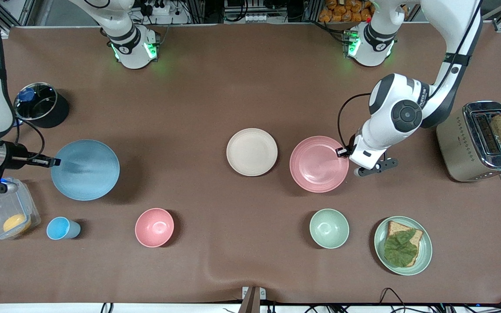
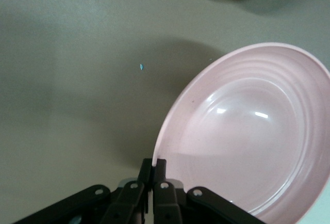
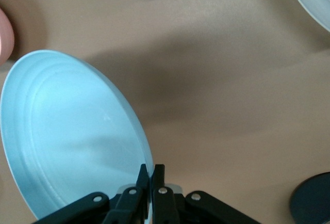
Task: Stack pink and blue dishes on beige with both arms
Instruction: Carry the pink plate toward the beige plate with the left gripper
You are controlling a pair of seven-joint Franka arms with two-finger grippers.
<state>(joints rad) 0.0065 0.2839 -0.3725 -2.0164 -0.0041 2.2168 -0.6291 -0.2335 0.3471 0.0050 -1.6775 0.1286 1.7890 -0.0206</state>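
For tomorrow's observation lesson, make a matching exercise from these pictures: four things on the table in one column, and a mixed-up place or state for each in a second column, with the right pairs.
Things:
1. pink plate
2. blue plate
3. beige plate
4. pale green plate

Places or states:
A. bears bread and a leaf
B. rim pinched by the right gripper
C. lies bare, with no gripper on it
D. rim pinched by the left gripper

Pairs: 1-D, 2-B, 3-C, 4-A
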